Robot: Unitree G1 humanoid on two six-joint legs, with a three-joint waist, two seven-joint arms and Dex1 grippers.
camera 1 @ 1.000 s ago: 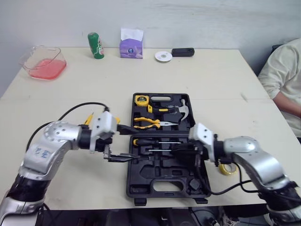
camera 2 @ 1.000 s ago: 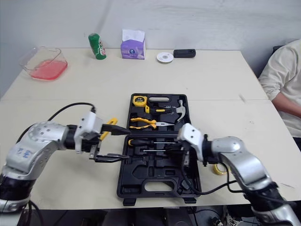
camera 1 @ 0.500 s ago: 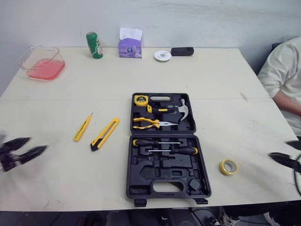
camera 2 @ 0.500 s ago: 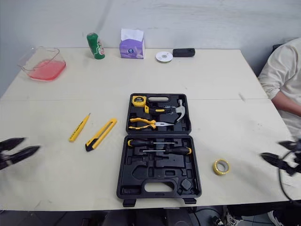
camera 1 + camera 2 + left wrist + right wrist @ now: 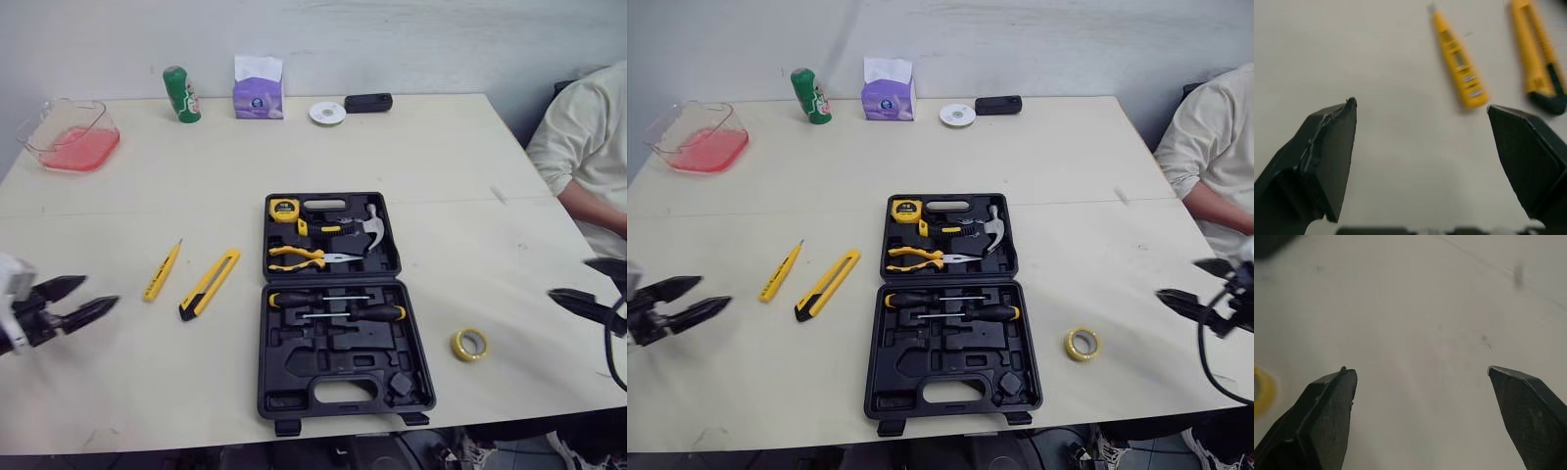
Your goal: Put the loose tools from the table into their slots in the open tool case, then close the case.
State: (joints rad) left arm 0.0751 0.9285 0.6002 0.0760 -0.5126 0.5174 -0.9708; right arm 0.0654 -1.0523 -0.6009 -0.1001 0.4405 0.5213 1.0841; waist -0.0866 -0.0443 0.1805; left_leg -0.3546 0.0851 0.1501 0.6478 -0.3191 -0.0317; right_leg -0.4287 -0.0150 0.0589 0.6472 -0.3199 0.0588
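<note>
The left fingers (image 5: 86, 310) were seen at the left edge of the frame and the right fingers (image 5: 578, 301) at the right edge. Both pairs were spread wide and nothing was held, whereas a second earlier both arms had been stretched over the open tool case (image 5: 338, 338) at the lower centre. The case lay open on the desk (image 5: 441, 166). The yellow utility knife (image 5: 209, 284) and the yellow tester pen (image 5: 162, 271) were found unmoved just left of the case, and the tape roll (image 5: 469, 344) to its lower right, all outside the slots.
</note>
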